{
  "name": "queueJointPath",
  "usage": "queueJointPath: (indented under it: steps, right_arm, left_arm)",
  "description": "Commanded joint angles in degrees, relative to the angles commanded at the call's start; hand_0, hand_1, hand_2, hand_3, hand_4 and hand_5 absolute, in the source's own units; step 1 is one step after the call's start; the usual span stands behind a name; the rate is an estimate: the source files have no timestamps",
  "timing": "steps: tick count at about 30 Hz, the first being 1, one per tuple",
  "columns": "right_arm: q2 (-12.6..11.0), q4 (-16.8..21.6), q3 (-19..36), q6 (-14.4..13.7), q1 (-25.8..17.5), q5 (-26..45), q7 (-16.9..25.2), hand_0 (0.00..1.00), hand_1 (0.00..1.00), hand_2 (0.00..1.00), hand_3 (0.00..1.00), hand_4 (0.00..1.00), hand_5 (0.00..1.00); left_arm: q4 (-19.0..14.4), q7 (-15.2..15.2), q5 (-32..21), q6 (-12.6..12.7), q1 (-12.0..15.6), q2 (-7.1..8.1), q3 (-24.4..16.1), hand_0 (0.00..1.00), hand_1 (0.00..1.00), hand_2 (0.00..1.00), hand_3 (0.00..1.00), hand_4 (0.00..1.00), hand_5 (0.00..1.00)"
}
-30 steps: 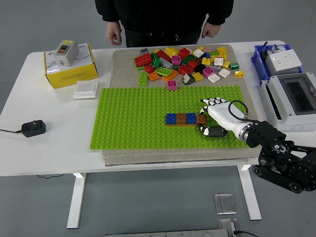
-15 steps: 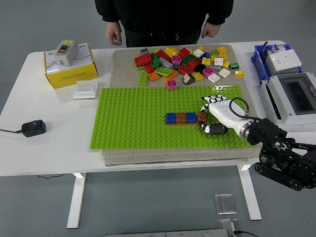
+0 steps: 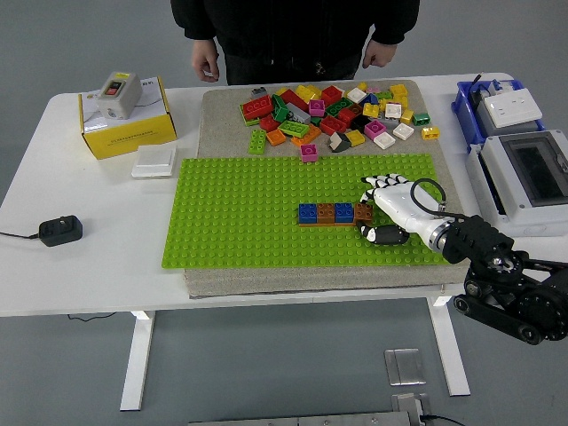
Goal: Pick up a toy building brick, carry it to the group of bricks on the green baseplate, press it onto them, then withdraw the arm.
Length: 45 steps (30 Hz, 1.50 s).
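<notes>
A row of bricks stands on the green baseplate [image 3: 240,222]: blue [image 3: 307,213], brown [image 3: 326,213], blue [image 3: 344,213], and a brown brick [image 3: 362,213] at the right end. My right hand [image 3: 373,213], white with a black arm, comes in from the lower right. Its fingers [image 3: 380,185] lie just beyond the end brown brick and its thumb [image 3: 383,236] just in front, closed around that brick, which sits at the height of the upper bricks, in line with the row. The left arm is out of view.
A pile of loose bricks [image 3: 333,111] lies on the grey mat behind the baseplate. A person stands at the far side, hands [image 3: 206,62] hanging. A yellow box [image 3: 127,124], a white plate [image 3: 153,161] and a black adapter [image 3: 59,231] lie left. A blue bin [image 3: 497,106] and a grey enclosure [image 3: 528,182] stand right.
My right hand has stayed at the right end of the brick row, shifting only a few pixels. The row and the person have not moved.
</notes>
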Motion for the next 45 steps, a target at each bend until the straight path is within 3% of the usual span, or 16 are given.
queueJointPath:
  steps: [45]
  right_arm:
    - [-0.10, -1.00, 0.95, 0.22, 0.52, -0.04, 0.49, 0.998, 0.998, 0.998, 0.500, 0.549, 0.475]
  left_arm:
    - [0.00, -0.04, 0.88, -0.06, -0.23, -0.06, -0.54, 0.637, 0.602, 0.575, 0.674, 0.269, 0.754]
